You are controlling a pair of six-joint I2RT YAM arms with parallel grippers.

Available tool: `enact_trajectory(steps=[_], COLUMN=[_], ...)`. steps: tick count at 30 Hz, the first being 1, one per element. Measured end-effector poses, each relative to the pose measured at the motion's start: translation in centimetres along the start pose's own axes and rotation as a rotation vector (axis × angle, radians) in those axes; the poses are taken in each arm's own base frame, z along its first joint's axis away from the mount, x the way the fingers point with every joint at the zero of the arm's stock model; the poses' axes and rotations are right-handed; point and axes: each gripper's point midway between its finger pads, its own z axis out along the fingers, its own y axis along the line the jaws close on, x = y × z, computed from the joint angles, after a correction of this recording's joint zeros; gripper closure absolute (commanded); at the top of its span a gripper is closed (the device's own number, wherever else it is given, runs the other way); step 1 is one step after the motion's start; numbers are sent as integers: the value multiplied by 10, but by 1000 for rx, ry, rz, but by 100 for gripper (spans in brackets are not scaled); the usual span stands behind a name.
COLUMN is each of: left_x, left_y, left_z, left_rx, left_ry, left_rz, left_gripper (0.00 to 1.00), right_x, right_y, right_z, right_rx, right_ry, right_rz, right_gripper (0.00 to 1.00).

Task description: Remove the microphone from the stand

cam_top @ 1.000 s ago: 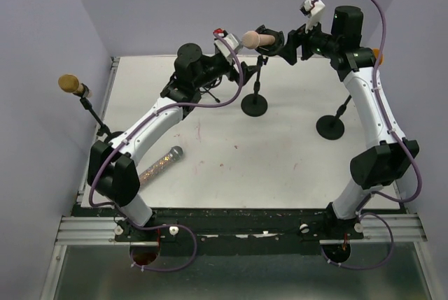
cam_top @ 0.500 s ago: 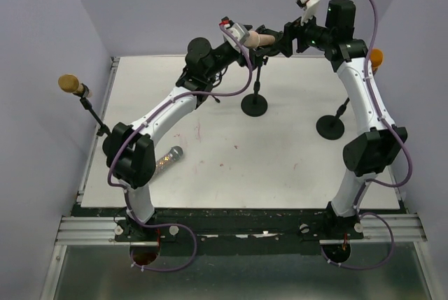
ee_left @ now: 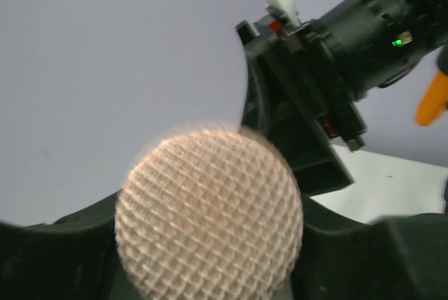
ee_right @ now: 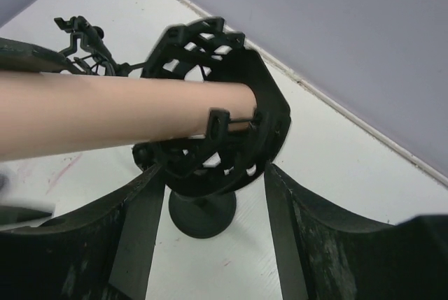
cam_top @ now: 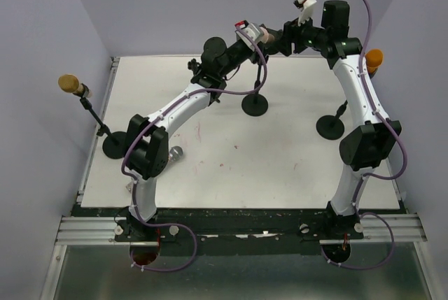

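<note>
Your left fingers (ee_left: 49, 261) sit partly spread on either side of the mesh head of the peach microphone (ee_left: 208, 216). Your right fingers (ee_right: 143, 233) flank the black cage-shaped clip (ee_right: 269, 122) ringing its handle, and I cannot tell whether either pair is pressing. The microphone is not yet out: its handle runs through the clip atop the thin black stand (cam_top: 254, 105) on the white counter (cam_top: 210, 167), so firm holds and the pull remain.
</note>
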Motion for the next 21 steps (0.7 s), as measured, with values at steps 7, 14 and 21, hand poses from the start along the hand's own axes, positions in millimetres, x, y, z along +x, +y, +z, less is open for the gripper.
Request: enact_trajectory(steps=[7,14,21], left_x=[2,-18,-127], left_y=[8,19,29], left_z=[-1,-11,-40], left_rx=[-22,-39,-33], left_ry=[2,-4,-152], left_rz=[14,-22,33], left_gripper=[92,100,100], right_x=[0,0,0], right_y=[1,1,1], right_z=[0,1,2], right_rx=[0,2,3], right_ry=[-2,-4,-7], right_rz=[33,51,65], right_gripper=[42,44,39])
